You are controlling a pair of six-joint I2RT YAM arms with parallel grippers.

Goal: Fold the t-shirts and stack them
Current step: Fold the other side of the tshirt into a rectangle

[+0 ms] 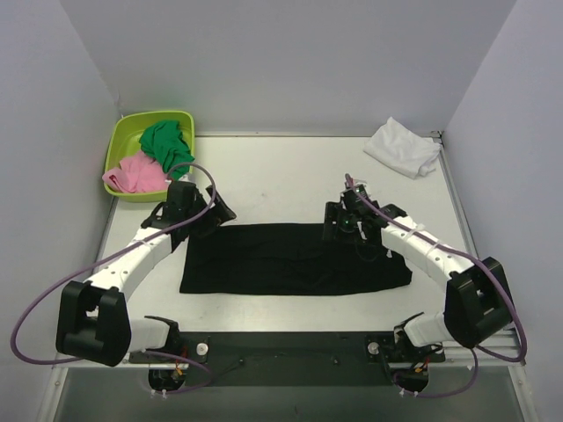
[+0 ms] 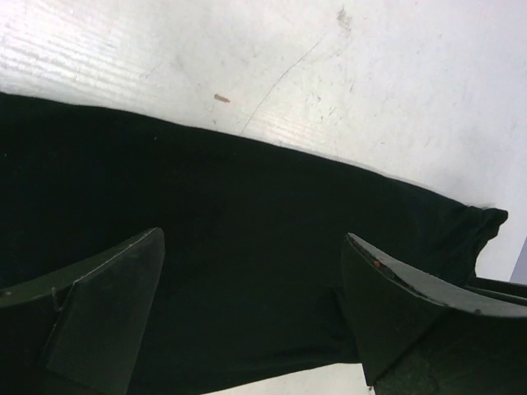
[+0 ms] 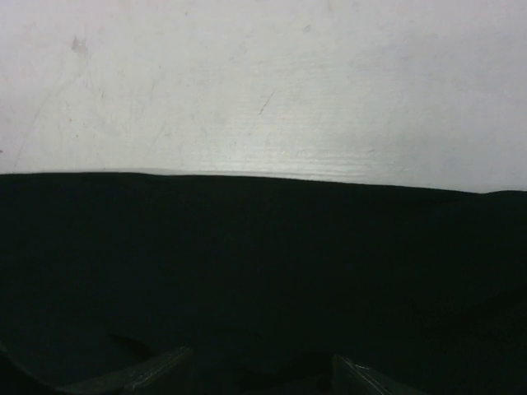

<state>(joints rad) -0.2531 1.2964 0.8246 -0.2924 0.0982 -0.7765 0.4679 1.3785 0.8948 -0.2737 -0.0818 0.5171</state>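
The left gripper [image 1: 218, 214] hangs with jaws spread wide over the far left corner of the black t-shirt [image 1: 290, 261] — cloth lies beneath and between its fingers, with bare table [image 1: 281, 171] just beyond them. From this hand the shirt's long axis runs sideways to the right gripper [image 1: 338, 230], which sits on the same far edge. Its fingers show a gap above cloth — they do not pinch it. The white t-shirt [image 1: 403, 147] lies well beyond the right gripper.

Rear overview, wrist cameras close over black t-shirt [image 1: 295, 259]
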